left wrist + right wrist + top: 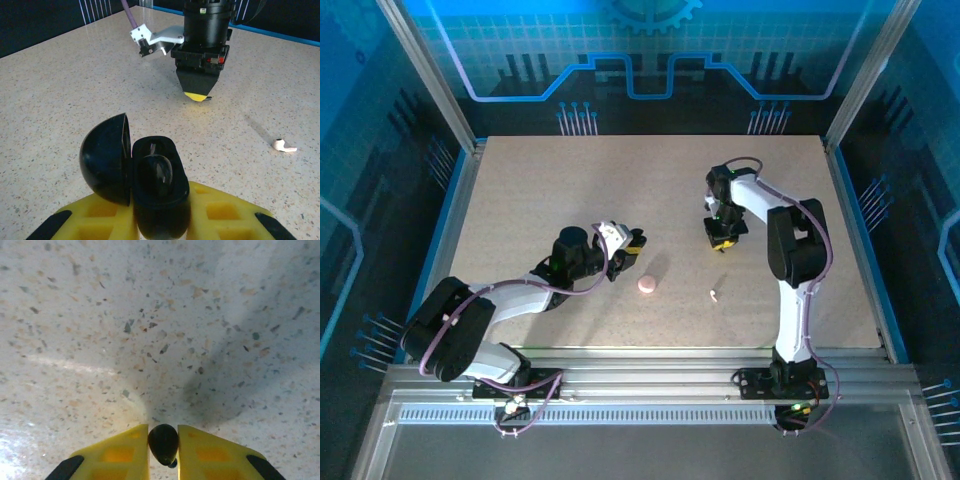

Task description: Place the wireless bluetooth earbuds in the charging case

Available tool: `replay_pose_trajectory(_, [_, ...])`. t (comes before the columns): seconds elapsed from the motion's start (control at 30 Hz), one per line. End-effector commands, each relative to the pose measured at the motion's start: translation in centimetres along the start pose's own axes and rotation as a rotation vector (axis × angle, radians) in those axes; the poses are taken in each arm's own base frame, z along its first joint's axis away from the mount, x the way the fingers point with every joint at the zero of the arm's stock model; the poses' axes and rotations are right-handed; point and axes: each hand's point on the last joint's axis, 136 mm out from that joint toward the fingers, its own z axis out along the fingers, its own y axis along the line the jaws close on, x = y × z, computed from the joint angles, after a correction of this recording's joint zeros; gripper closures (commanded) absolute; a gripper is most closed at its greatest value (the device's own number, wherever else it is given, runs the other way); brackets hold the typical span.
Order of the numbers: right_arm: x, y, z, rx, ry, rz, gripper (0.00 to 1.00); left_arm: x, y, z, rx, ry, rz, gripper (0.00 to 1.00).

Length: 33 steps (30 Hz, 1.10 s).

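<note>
The pale earbud point(714, 295) lies on the table point(570, 180) near the pink round object point(648, 285), the left gripper point(630, 243) clamps an open black hinged shell point(150, 175), and the right gripper point(722, 240) pinches a small dark oval piece point(162, 444), best lifted slowly and straight up so it does not slip out.

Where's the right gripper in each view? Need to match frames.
Top external: right gripper right of centre, over the table.
Left wrist: right gripper upper centre, tips pointing down.
Right wrist: right gripper bottom centre, shut on a small dark piece.
Shared landmark: white earbud lying on the table, seen in top external and left wrist.
</note>
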Motion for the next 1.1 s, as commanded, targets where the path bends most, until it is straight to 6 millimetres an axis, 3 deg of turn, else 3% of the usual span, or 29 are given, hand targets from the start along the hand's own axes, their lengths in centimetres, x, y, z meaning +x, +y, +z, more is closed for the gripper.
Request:
replay_pose_trajectory(0.0, [-1.3, 1.5, -3.1, -0.060, -0.140, 0.027, 0.82, -1.8, 0.2, 0.1, 0.009, -0.042, 0.017, 0.77])
replay_pose_trajectory(0.23, [-2.0, 4.6, -9.0, -0.218, -0.362, 0.023, 0.82, -3.1, 0.1, 0.6, 0.020, -0.113, -0.025, 0.77])
replay_pose_trajectory(0.63, [-0.6, 10.9, -18.9, -0.494, -0.720, -0.011, 0.82, -6.3, 0.4, 2.4, 0.048, -0.244, -0.067, 0.77])
replay_pose_trajectory(0.83, [-0.2, 13.0, -22.0, -0.627, -0.853, -0.004, 0.81, -7.9, 0.4, 2.7, 0.057, -0.301, -0.071, 0.78])
replay_pose_trajectory(1.07, [-0.1, 14.8, -23.4, -0.673, -0.901, -0.034, 0.81, -9.2, 0.7, 2.7, 0.051, -0.360, -0.090, 0.78])
